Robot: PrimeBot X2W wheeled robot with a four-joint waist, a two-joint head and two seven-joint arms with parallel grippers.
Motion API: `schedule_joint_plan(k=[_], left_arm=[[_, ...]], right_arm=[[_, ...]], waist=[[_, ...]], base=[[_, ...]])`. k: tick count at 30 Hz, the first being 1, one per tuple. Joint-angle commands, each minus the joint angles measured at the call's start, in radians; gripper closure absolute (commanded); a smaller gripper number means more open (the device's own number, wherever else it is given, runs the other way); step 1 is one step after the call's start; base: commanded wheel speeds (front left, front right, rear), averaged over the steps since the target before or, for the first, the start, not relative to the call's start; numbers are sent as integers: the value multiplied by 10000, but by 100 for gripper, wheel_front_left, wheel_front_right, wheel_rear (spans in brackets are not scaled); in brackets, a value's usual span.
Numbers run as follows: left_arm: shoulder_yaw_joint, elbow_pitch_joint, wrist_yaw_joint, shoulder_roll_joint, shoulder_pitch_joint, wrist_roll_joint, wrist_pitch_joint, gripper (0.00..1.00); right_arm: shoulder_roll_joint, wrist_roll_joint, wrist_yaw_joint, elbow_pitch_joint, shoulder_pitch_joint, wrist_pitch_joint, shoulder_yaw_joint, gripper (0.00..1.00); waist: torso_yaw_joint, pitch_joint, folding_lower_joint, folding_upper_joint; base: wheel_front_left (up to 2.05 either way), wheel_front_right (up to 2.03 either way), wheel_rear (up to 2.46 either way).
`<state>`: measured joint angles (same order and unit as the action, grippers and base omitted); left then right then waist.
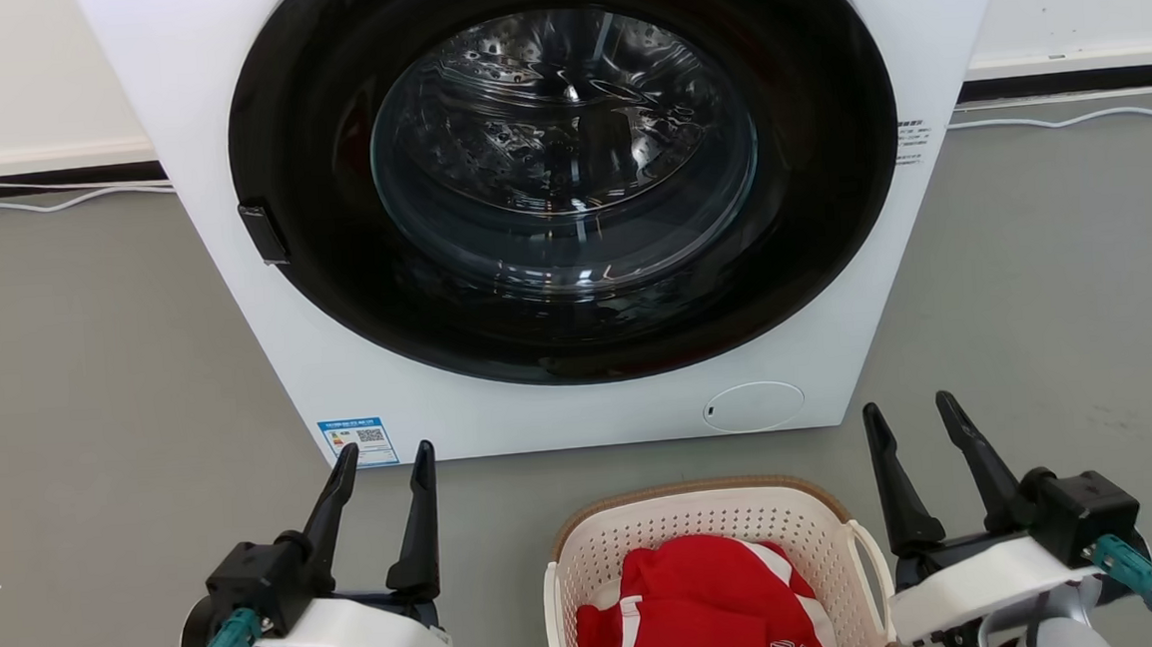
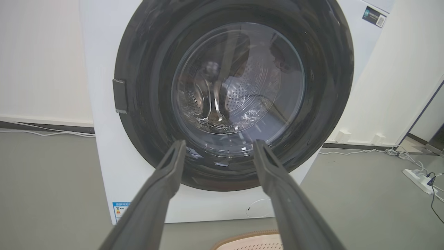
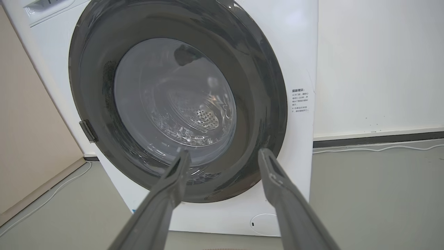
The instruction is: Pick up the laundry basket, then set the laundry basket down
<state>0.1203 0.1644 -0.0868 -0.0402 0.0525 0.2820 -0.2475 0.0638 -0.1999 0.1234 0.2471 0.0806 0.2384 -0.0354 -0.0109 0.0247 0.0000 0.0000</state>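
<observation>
Two wide-open, empty grippers, the left gripper (image 1: 386,450) and right gripper (image 1: 907,403), sit by the laundry basket (image 1: 708,515), which looks light and stiff, best grabbed at its loop handle (image 1: 873,565).

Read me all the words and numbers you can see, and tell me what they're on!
"温馨提示" is my best reading of the heading on the sticker, front of the washing machine; smaller lines unreadable.
The blue label with a square code, low on its front: too small.
The dark label at its top corner: too small.
White marks on the red garment in the laundry basket: cut off, unreadable.
</observation>
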Motion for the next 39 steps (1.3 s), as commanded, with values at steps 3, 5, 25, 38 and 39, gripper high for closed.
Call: schedule_joint_plan(k=[3,5,25,38,39], left_arm=[[-220,-304,94,-101,595,-375,-143,0],[-214,-291,99,-101,596,-367,-143,0],[-223,-190,152,-101,614,-181,-143,0],[-252,297,124,-101,1076,106,-143,0],[-251,389,112,-101,1142,116,-143,0]], right_arm=[[16,371,73,-188,378,233,-263,0],[8,364,73,-169,376,233,-246,0],[6,274,73,-20,418,233,-265,0],[-4,213,73,-141,722,233,-264,0],[-7,199,73,-159,760,233,-265,0]], waist=[[-4,-1,0,0],[-2,-8,0,0],[-88,109,0,0],[-536,1376,0,0],[-574,1515,0,0]], base=[[0,0,0],[0,0,0],[0,0,0],[0,0,0],[0,0,0]])
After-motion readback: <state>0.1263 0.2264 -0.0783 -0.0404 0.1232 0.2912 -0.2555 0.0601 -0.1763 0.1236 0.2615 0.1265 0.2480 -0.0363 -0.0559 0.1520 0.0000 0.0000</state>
